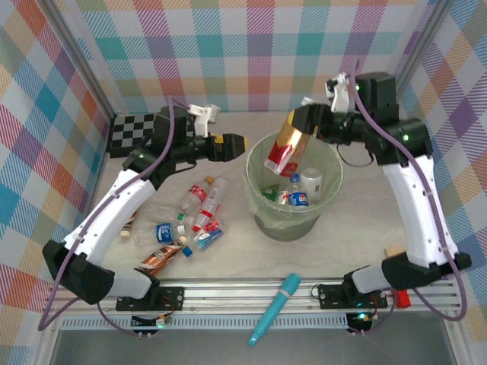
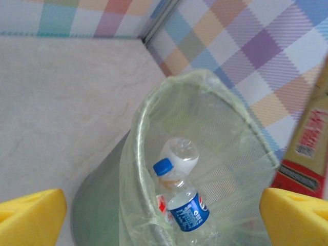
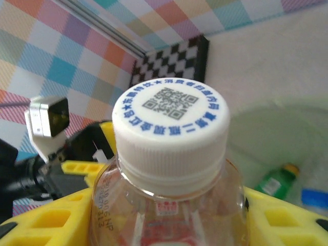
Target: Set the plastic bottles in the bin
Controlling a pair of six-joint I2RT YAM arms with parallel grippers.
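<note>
The top camera is looking down from high on the near side of the bin (image 1: 293, 220), taking in the whole desk (image 1: 365, 220). The left wrist camera is peering closely into the bin (image 2: 230, 143) from its left. The right one is facing across its rim toward the checkerboard (image 3: 174, 56).

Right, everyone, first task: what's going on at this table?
The right hand grips a red-and-gold labelled bottle, tilted over the bin. The left hand hangs open and empty beside the bin. A few bottles already lie inside; a cluster of loose bottles waits on the table under the left arm.
</note>
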